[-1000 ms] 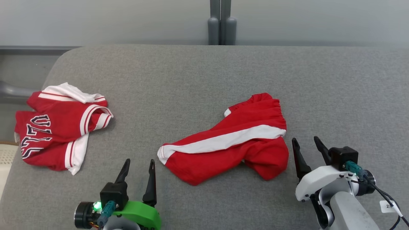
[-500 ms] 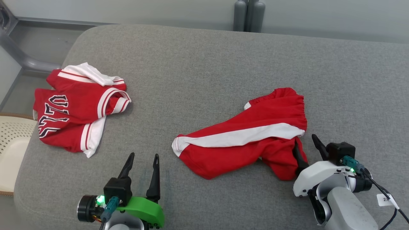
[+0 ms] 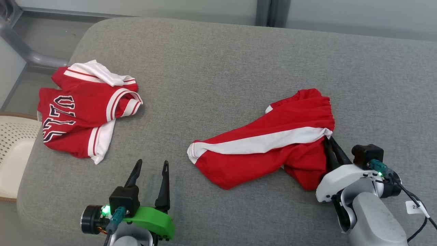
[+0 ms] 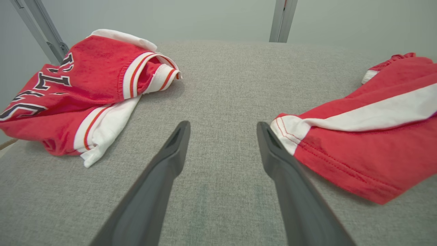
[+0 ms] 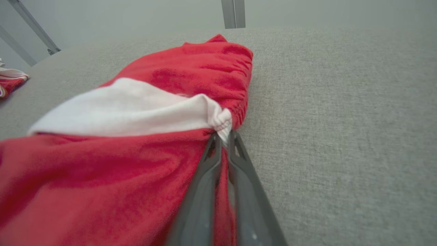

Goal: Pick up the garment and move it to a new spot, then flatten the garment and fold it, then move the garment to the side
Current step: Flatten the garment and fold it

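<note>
Found the red garment point(image 3: 266, 153), shorts by the gathered waistband and white side stripe, lying rumpled right of centre on the grey cushion point(image 3: 211, 68), well apart from the red-and-white jersey point(image 3: 78, 119) at the left. Saw the right gripper point(image 3: 329, 140) closed tight on the waistband edge where the white stripe ends, cloth bunched between the jaws. Saw the left gripper point(image 3: 152, 162) spread wide over bare cushion, near the hem corner, holding nothing. Judged the fabric light, soft and limp: likely to sag and trail from a single pinch, not to slip or break. Reckoned the stitched hem corner nearest the left gripper the best second hold, for lifting it spread out. Made out dark block letters point(image 3: 56, 119) on the jersey, folded and sideways, not legible as a word. Noted a small white tag point(image 3: 414, 206) by the right wrist cable, print too small to read. Spotted no brand on the garment itself.
</note>
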Tool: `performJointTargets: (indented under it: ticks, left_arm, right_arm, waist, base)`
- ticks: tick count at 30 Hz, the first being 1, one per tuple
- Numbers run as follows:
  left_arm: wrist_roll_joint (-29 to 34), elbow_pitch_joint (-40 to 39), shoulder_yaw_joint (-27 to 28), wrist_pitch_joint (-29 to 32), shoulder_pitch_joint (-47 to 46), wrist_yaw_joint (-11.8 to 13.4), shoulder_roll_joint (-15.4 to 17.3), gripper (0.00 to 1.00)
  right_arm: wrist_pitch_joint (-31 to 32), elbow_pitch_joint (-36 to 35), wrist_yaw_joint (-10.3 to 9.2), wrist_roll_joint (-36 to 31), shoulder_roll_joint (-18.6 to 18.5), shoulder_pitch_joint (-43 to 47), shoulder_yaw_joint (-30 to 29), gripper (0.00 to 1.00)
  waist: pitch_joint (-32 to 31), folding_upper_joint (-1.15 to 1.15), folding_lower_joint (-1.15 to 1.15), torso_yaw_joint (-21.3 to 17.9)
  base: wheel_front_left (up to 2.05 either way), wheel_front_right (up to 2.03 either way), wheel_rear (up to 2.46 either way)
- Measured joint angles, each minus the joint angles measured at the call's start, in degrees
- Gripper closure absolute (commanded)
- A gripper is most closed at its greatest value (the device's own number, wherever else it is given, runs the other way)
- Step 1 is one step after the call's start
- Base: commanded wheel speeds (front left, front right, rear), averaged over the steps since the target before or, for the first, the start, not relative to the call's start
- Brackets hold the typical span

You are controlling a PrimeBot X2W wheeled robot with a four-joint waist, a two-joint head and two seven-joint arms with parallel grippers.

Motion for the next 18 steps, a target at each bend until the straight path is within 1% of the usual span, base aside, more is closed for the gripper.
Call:
performJointTargets:
  ticks: [5,9,15,18]
  left_arm:
    - [-0.1,0.0,-0.3,0.0,0.2,0.0,0.0,0.0]
    - [-0.6,0.3,-0.6,0.0,0.7,0.0,0.0,0.0]
    - [-1.2,1.3,-1.2,0.0,2.0,0.1,0.0,0.0]
    - [-1.5,1.6,-1.3,0.0,2.6,0.3,0.0,0.0]
  right_arm:
    - [0.0,-2.8,0.0,-3.5,-0.1,0.4,-1.8,1.0]
    - [0.0,-5.6,0.01,-5.7,-1.5,0.5,-2.7,1.0]
    - [0.0,-8.1,0.0,-6.6,-3.7,2.7,-3.0,1.0]
    - [0.0,-7.4,0.0,-6.7,-4.0,5.0,-2.2,1.0]
  waist:
    - [-0.8,0.0,0.0,-1.4]
    - [-1.7,0.0,0.0,-3.2]
    - [-3.7,0.0,0.0,-6.0]
    - [-4.9,0.0,0.0,-7.4]
  base:
    - [0.0,0.0,0.0]
    - [0.0,0.0,0.0]
    - [0.0,0.0,0.0]
    - [0.0,0.0,0.0]
